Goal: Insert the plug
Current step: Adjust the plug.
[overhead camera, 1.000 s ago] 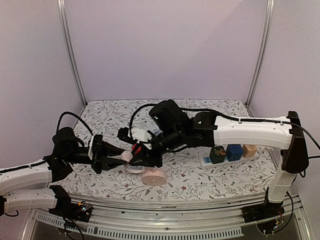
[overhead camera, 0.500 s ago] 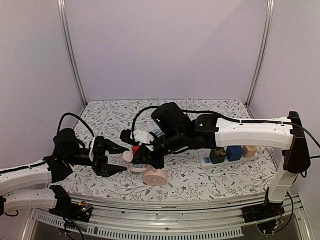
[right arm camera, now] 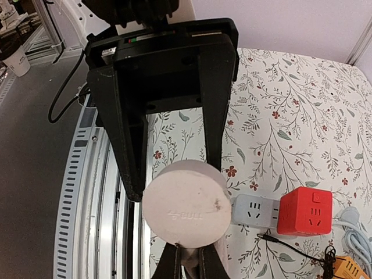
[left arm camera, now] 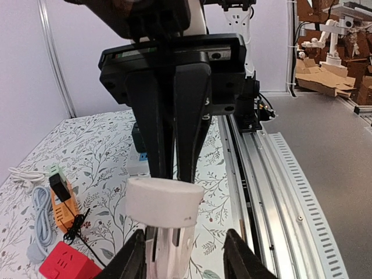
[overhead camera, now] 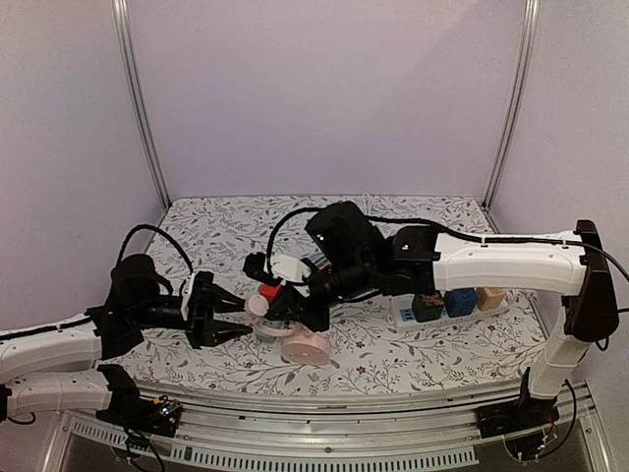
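The plug is a round pale pink disc with raised lettering on its face, hanging above the floral table. My right gripper is shut on the narrow stem under the disc. In the left wrist view the plug sits just ahead of my left gripper, whose fingers stand apart on either side of it, so that gripper is open. From above, the plug lies between the left gripper and the right gripper. A white power strip lies on the table below.
A red cube adapter sits against the white strip. The held plug's pink round base hangs under the right arm. A second strip at the right carries green, blue and beige cubes. An orange device and a white cable lie nearby.
The left gripper let go of the plug, opened wide, then narrowed a little. The right gripper shut on the plug's stem and shifted slightly right.
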